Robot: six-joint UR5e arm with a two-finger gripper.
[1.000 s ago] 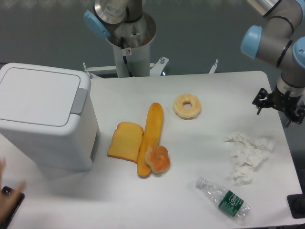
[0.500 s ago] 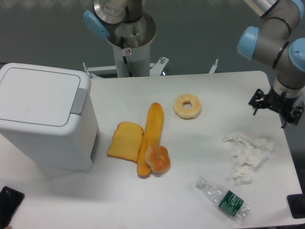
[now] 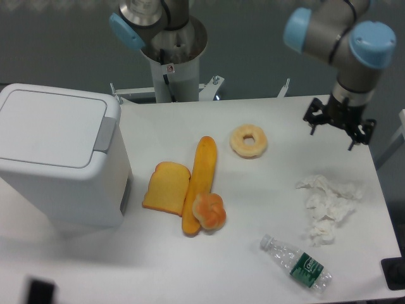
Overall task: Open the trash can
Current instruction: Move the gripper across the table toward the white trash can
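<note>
On the white table (image 3: 266,215) lie several food items. A slice of toast (image 3: 166,188) lies near the middle, and its right edge touches a long baguette (image 3: 200,177). A small round bun (image 3: 209,211) sits against the near end of the baguette. A donut (image 3: 248,140) lies further back, to the right. On the right side there is crumpled white tissue (image 3: 328,206), and nearer, a plastic bottle (image 3: 297,264) with a green label lies on its side. A dark blurred object (image 3: 39,292) is at the near left edge.

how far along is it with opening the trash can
Done: nothing visible; the trash can's lid lies flat and shut. In hand: the gripper is empty, far across the table near the right edge, above the tissue. Left: reach the grey tab and press it to open the lid.
</note>
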